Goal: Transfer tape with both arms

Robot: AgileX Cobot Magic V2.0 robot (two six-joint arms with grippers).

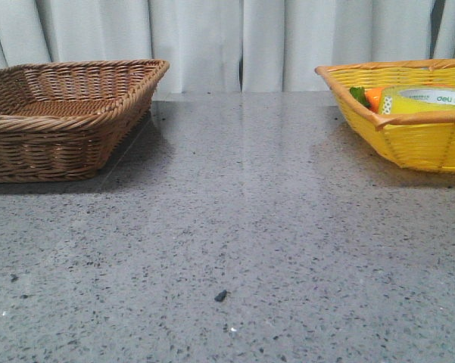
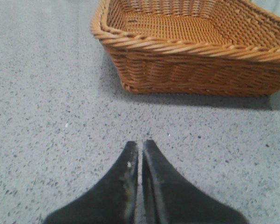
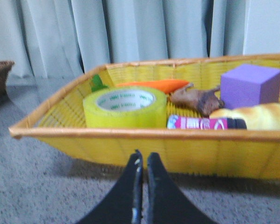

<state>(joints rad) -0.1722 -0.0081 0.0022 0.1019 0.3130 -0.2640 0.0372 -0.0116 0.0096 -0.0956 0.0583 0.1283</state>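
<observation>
The tape [image 3: 125, 108], a wide yellow roll with a white printed core, lies flat in the yellow basket [image 3: 130, 147]. It also shows in the front view [image 1: 426, 101] at the far right, behind the basket rim. My right gripper [image 3: 143, 156] is shut and empty, just outside the basket's near wall, short of the tape. My left gripper [image 2: 140, 144] is shut and empty over the table, a little before the brown wicker basket [image 2: 191, 60]. Neither gripper shows in the front view.
The yellow basket [image 1: 409, 136] also holds an orange carrot [image 3: 153, 85], a purple cube [image 3: 249, 85], a brown piece [image 3: 198, 99], a pink tube [image 3: 205, 123] and a bread-like item [image 3: 256, 115]. The brown basket [image 1: 60, 121] stands at the left. Grey curtains hang behind the speckled table [image 1: 227, 227].
</observation>
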